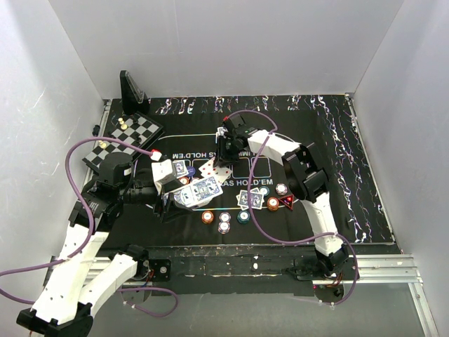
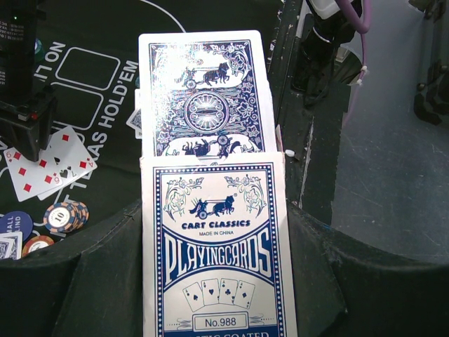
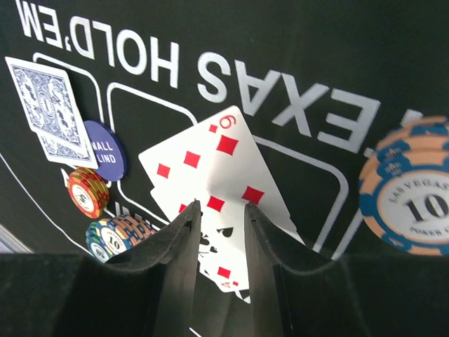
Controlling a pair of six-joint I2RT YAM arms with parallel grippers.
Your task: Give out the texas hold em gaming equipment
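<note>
My left gripper [image 1: 181, 196] [image 2: 214, 208] is shut on a blue-and-white playing card box [image 2: 217, 246], with a patterned-back card [image 2: 205, 91] sticking out of its top. My right gripper [image 1: 224, 150] [image 3: 219, 208] is open just above face-up cards [image 3: 221, 165] [image 1: 215, 168] lying on the mat, a six of diamonds on top. Nothing is between its jaws. Face-down cards [image 1: 249, 199] [image 3: 49, 109] lie nearby. Poker chips [image 1: 224, 222] [image 3: 112, 235] sit in a row at the mat's near side, beside the red triangle marker [image 1: 286, 202]. No yellow disc shows.
The black mat [image 1: 330, 168] covers the table. A chessboard with pieces [image 1: 126, 137] sits at the far left, a black stand [image 1: 132, 93] behind it. A blue blind chip [image 3: 105, 151] and a large orange-and-blue chip [image 3: 414, 186] lie near the right gripper. White walls enclose the table.
</note>
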